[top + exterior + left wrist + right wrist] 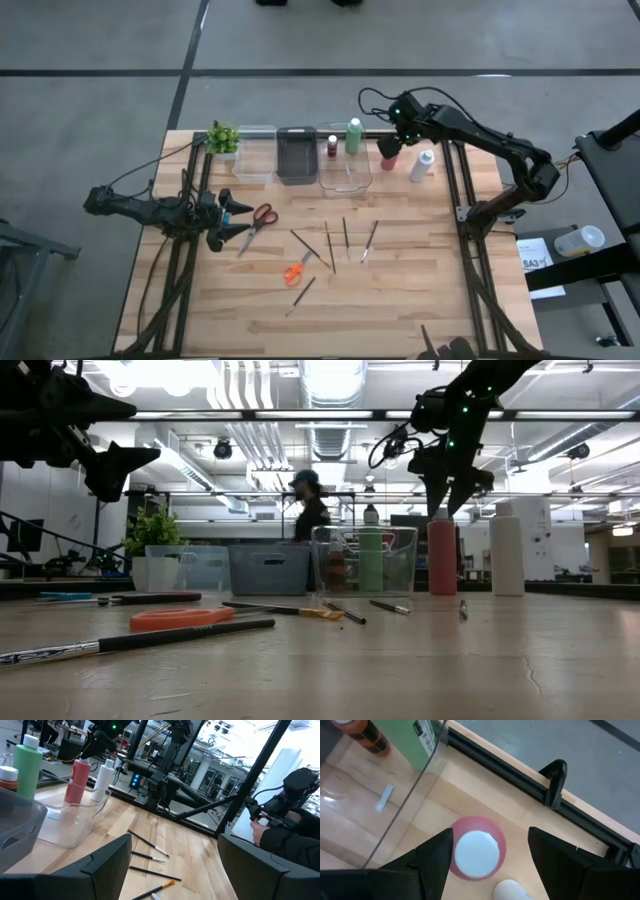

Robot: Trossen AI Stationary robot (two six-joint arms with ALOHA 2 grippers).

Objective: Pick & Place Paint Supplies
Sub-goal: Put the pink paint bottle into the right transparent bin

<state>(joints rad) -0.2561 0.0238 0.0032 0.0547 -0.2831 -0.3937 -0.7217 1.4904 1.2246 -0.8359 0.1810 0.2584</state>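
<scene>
My right gripper hangs open over the pink-red bottle with a white cap that stands on the table at the far edge, right of the clear bin. Its fingers stand on either side of the cap, just above it. A white bottle stands beside it. A green bottle and a dark red bottle stand inside the clear bin. My left gripper waits open above the table's left side, next to the red-handled scissors. Several thin brushes and an orange tool lie mid-table.
A dark bin, another clear bin and a small potted plant line the far edge left of the bottles. A black rail runs along that edge. One brush lies nearer. A person sits beyond the table's right side.
</scene>
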